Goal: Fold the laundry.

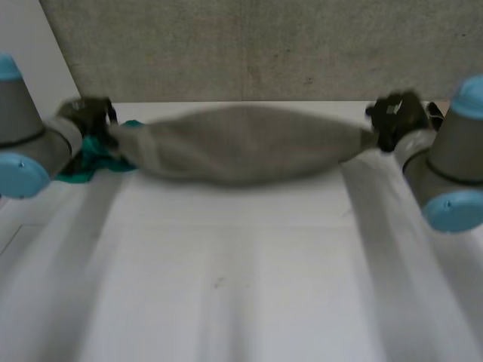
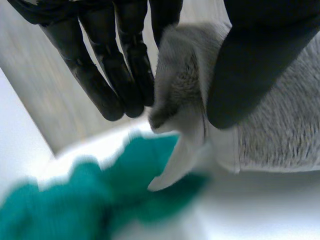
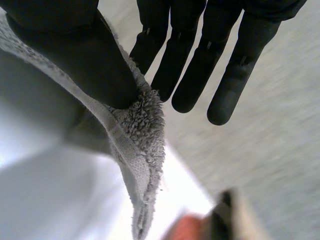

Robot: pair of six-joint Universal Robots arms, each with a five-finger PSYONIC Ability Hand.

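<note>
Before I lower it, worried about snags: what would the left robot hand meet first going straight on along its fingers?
Probably the grey towel already held by the left robot hand, though depth is unclear.

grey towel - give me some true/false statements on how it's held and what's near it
1. The grey towel is held at one end by the left hand and at the other by the right hand. True.
2. The towel lies neatly folded on the table. False: it is bunched and stretched between the two hands.
3. A teal cloth lies on the table by the left hand. True.
4. The right hand is open and holds nothing. False: in the right wrist view its thumb and fingers pinch the towel's edge.
</note>
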